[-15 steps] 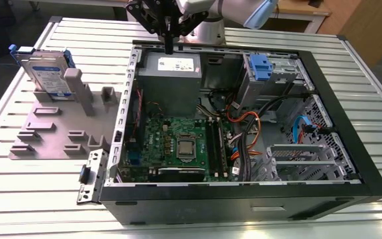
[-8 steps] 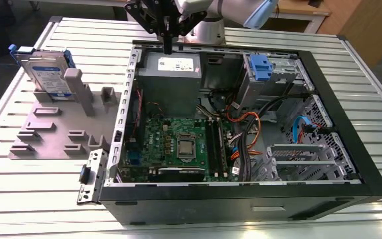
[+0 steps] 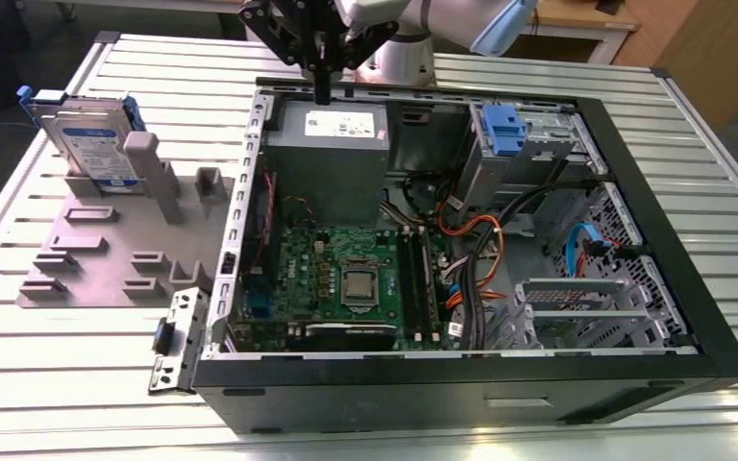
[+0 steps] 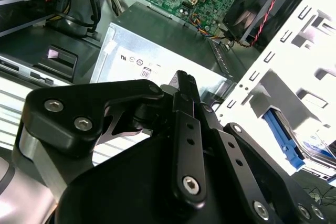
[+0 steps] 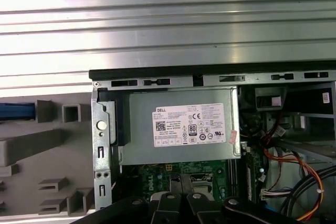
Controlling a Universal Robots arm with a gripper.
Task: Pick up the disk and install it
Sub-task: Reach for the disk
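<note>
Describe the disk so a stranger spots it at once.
At the exterior view's left, beside the open computer case, lies a grey fixture plate; the disk stands on edge at its far corner. Unlike the bare blue bracket inside the case, it carries a white-and-blue label.

The arm [image 3: 388,14] enters at the top of the exterior view, its wrist turned so that the tool [image 3: 324,93] points straight down. The black linkage is wide at the wrist and narrows to one slim tip. In both wrist views the fingers [image 4: 181,129] lie pressed together, tip against tip.
</note>
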